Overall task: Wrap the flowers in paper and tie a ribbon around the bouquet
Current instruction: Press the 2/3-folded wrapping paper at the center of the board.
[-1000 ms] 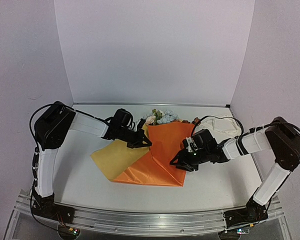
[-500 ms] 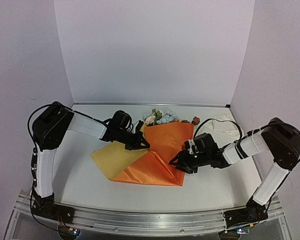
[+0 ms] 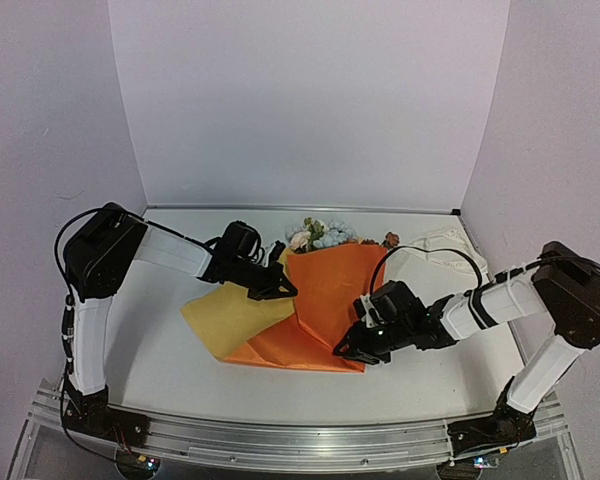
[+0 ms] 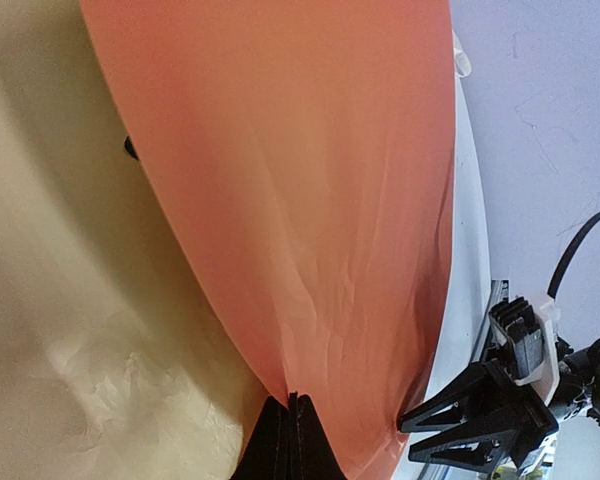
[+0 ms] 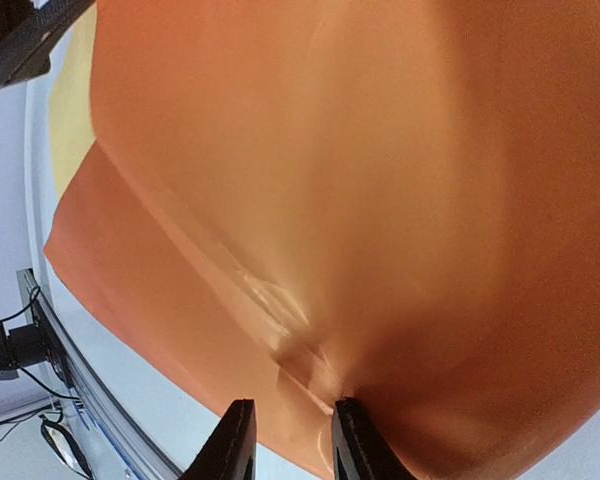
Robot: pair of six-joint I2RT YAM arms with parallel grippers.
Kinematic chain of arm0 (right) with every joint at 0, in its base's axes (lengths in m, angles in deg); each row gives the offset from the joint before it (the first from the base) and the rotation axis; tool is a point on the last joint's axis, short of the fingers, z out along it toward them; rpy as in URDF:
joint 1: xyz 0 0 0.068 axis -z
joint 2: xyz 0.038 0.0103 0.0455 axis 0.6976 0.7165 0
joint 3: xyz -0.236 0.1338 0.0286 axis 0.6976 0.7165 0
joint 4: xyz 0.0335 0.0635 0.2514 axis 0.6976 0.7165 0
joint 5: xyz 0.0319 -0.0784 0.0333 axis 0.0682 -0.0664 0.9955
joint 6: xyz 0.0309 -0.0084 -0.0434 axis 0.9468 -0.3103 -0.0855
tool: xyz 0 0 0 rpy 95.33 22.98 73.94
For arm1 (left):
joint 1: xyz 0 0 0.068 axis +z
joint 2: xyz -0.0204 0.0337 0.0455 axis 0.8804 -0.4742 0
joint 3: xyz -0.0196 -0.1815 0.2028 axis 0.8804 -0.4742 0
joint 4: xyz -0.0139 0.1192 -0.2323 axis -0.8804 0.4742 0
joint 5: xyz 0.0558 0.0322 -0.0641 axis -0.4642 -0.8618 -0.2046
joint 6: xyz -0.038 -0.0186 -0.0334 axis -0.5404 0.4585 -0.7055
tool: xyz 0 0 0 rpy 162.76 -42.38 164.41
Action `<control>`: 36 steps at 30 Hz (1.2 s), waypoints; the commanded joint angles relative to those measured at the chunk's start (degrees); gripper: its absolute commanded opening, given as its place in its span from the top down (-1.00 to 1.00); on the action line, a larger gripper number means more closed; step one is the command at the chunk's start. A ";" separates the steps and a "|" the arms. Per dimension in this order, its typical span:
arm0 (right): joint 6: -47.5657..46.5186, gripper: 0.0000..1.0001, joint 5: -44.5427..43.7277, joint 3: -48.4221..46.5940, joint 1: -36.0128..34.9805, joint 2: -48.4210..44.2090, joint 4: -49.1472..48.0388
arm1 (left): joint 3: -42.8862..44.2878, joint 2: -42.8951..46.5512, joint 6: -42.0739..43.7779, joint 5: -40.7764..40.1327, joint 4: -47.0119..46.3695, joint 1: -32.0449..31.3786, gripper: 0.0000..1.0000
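The paper (image 3: 325,290) lies mid-table, orange face up, with its yellow face (image 3: 225,315) showing at the left. The flowers (image 3: 318,234) poke out of its far end; their stems are hidden under it. My left gripper (image 3: 285,290) is shut on the paper's folded orange edge (image 4: 300,180), its tips (image 4: 295,400) pinching the sheet. At the paper's near right corner my right gripper (image 3: 345,350) stands open a little. Its fingers (image 5: 292,415) straddle a crease of the orange sheet (image 5: 330,180). The cream ribbon (image 3: 435,250) lies heaped at the back right.
White walls close in the table at the back and on both sides. A metal rail (image 3: 300,440) runs along the near edge. A black cable (image 3: 430,250) from the right arm loops over the ribbon heap.
My right gripper has slid nearer and leftward to the paper's near corner, and its jaws have narrowed. The paper's right side has folded inward. The left gripper has kept its pinch.
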 commanded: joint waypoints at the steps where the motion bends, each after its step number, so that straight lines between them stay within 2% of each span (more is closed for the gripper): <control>1: -1.57 0.45 -3.88 -0.97 -1.43 1.06 4.24 | 1.19 2.15 1.36 1.61 1.05 0.36 1.00; 6: -1.92 0.48 -4.41 -1.19 -1.75 3.21 4.15 | 1.99 3.18 1.82 1.97 2.55 0.36 0.96; 11: -1.92 0.48 -4.12 -1.53 -1.92 4.38 4.04 | 1.40 8.05 2.78 -1.83 5.07 0.29 0.39; 13: -1.81 0.48 -4.02 -1.67 -2.06 4.75 3.93 | 0.96 10.32 2.93 -3.48 7.26 0.27 0.30; 20: -1.66 0.49 -3.79 -1.93 -2.33 5.30 3.81 | 1.87 14.89 2.46 -5.85 10.19 -4.05 0.31; 26: -1.55 0.49 -3.85 -1.68 -2.35 4.93 3.63 | -0.68 9.20 -2.69 1.08 3.00 -8.09 0.61; 31: -1.42 0.49 -3.96 -1.30 -2.45 4.42 3.46 | -2.66 5.28 -6.37 4.20 -4.05 -9.32 0.65; 36: -0.66 0.49 -4.22 -0.96 -2.44 3.91 2.96 | -4.23 2.31 -7.81 3.69 -5.89 -9.40 0.67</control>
